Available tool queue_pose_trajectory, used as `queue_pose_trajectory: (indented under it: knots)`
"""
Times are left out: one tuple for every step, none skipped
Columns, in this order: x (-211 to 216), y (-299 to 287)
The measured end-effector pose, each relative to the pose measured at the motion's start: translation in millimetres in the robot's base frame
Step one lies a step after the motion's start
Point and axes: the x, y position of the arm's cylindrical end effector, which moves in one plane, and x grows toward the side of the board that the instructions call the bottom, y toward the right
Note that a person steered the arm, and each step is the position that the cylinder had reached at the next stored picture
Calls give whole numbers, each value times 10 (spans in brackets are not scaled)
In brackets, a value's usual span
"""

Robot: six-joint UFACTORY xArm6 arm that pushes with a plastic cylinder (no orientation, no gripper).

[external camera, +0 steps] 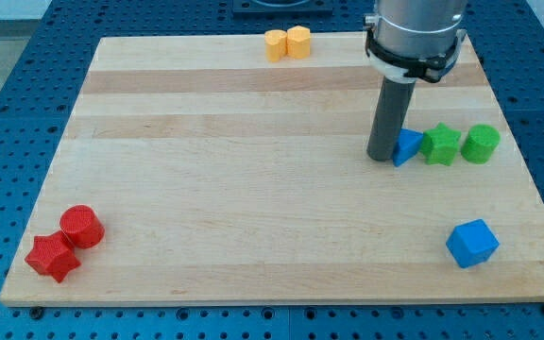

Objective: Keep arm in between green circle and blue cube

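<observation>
Camera view: the tip (382,157) is set on the wooden board (253,189), touching the left side of a small blue triangular block (407,146). No fingers are fitted; the arm ends in a plain rod. A green star (440,144) and the green circle (481,144) are lined up to the right of that block. The blue cube (471,244) is located near the view's bottom right, well apart from the tip. Two yellow blocks (286,43) are placed at the top edge; a red cylinder (82,226) and red star (51,257) at bottom left.
</observation>
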Motion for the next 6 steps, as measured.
queue_pose_trajectory:
  knots:
    - [-18,10]
    - [-28,32]
    - [-28,30]
    - [296,-119]
    - [552,-104]
    - [599,185]
